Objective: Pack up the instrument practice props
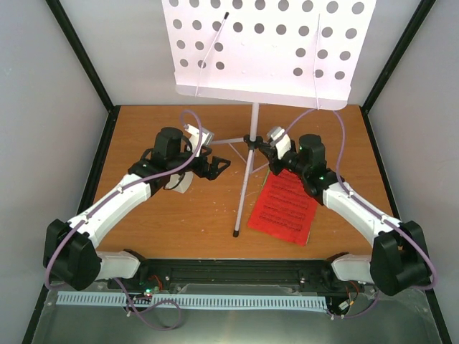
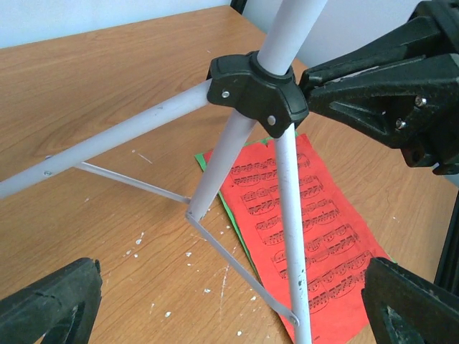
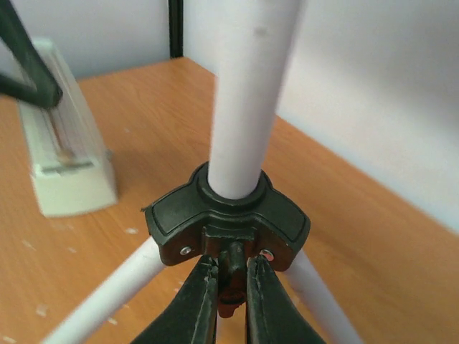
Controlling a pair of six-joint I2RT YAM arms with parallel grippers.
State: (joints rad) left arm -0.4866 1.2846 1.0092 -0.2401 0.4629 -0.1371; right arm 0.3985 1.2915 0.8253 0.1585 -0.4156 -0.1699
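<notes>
The white perforated music stand (image 1: 262, 43) stands mid-table on a thin silver tripod with a black hub (image 1: 251, 138). My right gripper (image 3: 233, 276) is shut on a small black knob on the near side of that hub (image 3: 226, 218); it also shows in the left wrist view (image 2: 387, 100). My left gripper (image 2: 229, 308) is open and empty, left of the hub, with a tripod leg (image 2: 290, 229) beyond its wide-apart fingers. The red sheet-music page (image 1: 285, 208) lies flat on a green page (image 2: 215, 188). The white metronome (image 3: 64, 158) (image 1: 184, 183) stands by my left wrist, partly hidden.
Grey walls and black frame posts (image 1: 86, 57) close the wooden table (image 1: 179, 222) on three sides. The stand's front leg ends in a black foot (image 1: 237, 233) close to the near edge. A black rail (image 1: 237, 271) runs along the near edge.
</notes>
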